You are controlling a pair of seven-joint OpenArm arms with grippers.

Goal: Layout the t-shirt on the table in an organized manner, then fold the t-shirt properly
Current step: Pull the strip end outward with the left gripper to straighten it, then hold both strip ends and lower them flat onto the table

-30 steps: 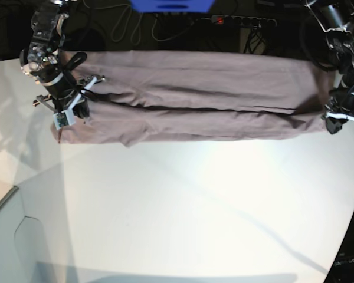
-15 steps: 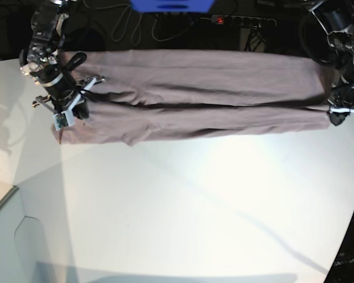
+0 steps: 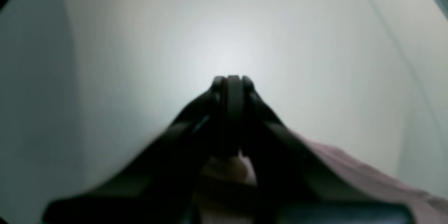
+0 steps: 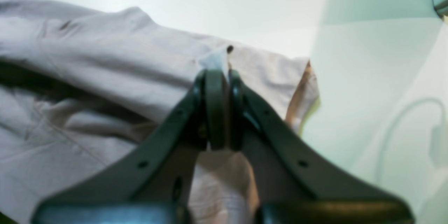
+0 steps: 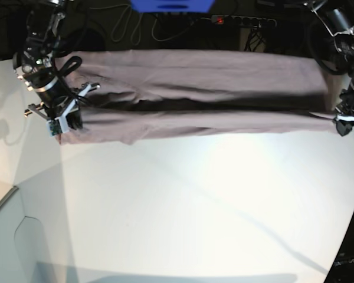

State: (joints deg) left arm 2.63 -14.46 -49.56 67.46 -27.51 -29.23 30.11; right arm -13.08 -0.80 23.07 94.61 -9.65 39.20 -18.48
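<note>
1. The plain mauve-brown soft fabric t-shirt point(image 5: 194, 94) lies as a long band across the top of the base view, spanning from the upper left to the upper right of the frame, along the far edge of the large matte white table point(image 5: 189, 206). A dark crease runs along its length, so it looks doubled over on itself.

2. The right gripper point(image 4: 220, 77), at the upper left of the base view, has its jaws pinched together on a fold of the shirt near one end; a bit of pale cloth pokes out past the tips in the right wrist view.

3. The left gripper point(image 3: 232, 82), at the right edge of the base view, is likewise clamped narrow. Cloth shows beneath it in the lower right of its wrist view, and it appears to hold the shirt's other end, though the pinch itself is hard to see.

4. Handling, as I judge it: the cloth is light, limp and unbreakable. It sags and wrinkles wherever unsupported, and may slip from a shallow pinch.

5. Best holds are probably hems, seams or corners, where the layers are thicker, taken at both ends so that tension keeps it flat.
</note>
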